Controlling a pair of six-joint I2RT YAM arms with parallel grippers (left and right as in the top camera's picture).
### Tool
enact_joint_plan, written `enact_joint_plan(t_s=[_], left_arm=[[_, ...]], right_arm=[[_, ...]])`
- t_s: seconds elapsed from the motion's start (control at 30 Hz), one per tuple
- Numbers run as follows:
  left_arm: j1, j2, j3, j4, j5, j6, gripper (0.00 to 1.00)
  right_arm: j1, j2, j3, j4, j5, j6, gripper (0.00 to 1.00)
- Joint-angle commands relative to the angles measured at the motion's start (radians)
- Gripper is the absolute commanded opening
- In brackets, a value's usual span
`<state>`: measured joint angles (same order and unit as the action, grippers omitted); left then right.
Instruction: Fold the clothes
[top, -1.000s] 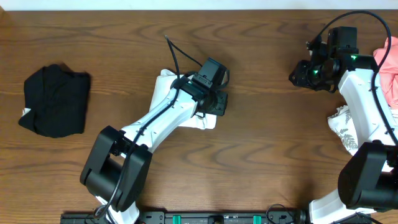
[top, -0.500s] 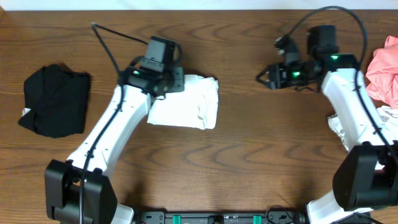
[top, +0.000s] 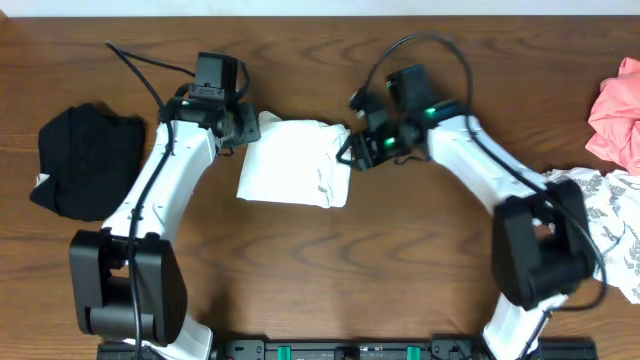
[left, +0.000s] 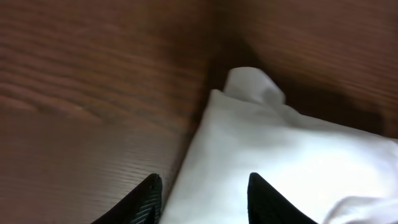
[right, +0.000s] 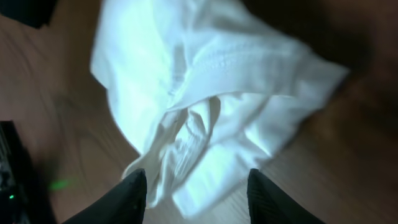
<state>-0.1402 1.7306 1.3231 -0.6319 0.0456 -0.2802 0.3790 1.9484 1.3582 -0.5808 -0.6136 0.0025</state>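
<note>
Working on the white T-shirt (top: 293, 163), lying as a rough folded rectangle just toward 12 o'clock from table centre. Noting its 3 o'clock edge bunching into loose rumples and a small tab of cloth poking out at its 10 o'clock corner.

Hovering the left gripper (top: 245, 125) at that 10 o'clock corner, jaws parted and gripping nothing, with the cloth edge showing between the fingertips. Hovering the right gripper (top: 348, 157) at the 2 o'clock corner, likewise spread wide and empty over the rumpled folds.

Judging the step as squaring up the fold:
- pinching low at both corners to catch every layer, not only the top ply
- easing apart toward 9 and 3 o'clock to flatten wrinkles
- avoiding dragging the bundle across the wooden table (top: 400, 270)
- risking the bunched side unrolling if grabbed by one layer

Leaving alone the black garment (top: 90, 165) at 9 o'clock, the pink garment (top: 615, 110) at 2 o'clock and the leaf-patterned white garment (top: 612, 200) at 3 o'clock, all well apart.
</note>
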Motion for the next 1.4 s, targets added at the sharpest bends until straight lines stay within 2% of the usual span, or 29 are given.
enact_joint_plan(t_s=[0.0, 0.43, 0.57, 1.0, 1.03, 1.07, 1.17, 1.2, 1.37], left_arm=[[0.017, 0.018, 0.005, -0.009, -0.013, 0.017, 0.45], [0.02, 0.02, 0.005, -0.011, -0.013, 0.017, 0.46], [0.02, 0.02, 0.005, -0.011, -0.013, 0.017, 0.46], [0.02, 0.02, 0.005, -0.016, -0.013, 0.017, 0.46], [0.02, 0.02, 0.005, -0.018, -0.013, 0.017, 0.46], [0.02, 0.02, 0.005, -0.02, -0.013, 0.017, 0.45], [0.02, 0.02, 0.005, -0.023, -0.013, 0.017, 0.46], [0.02, 0.02, 0.005, -0.025, -0.013, 0.017, 0.46], [0.02, 0.02, 0.005, -0.03, -0.013, 0.017, 0.46]], right_arm=[[0.039, 0.053, -0.007, 0.031, -0.019, 0.064, 0.51], [0.104, 0.101, -0.007, 0.115, -0.018, 0.14, 0.52], [0.107, 0.101, -0.008, 0.117, 0.037, 0.181, 0.56], [0.16, 0.137, -0.013, 0.141, 0.068, 0.185, 0.54], [0.166, 0.145, -0.013, 0.147, 0.068, 0.188, 0.53], [0.169, 0.149, -0.013, 0.151, 0.073, 0.2, 0.47], [0.17, 0.153, -0.013, 0.154, 0.109, 0.236, 0.06], [0.166, 0.151, -0.013, 0.155, 0.11, 0.241, 0.01], [0.137, 0.123, -0.01, 0.148, 0.096, 0.255, 0.01]])
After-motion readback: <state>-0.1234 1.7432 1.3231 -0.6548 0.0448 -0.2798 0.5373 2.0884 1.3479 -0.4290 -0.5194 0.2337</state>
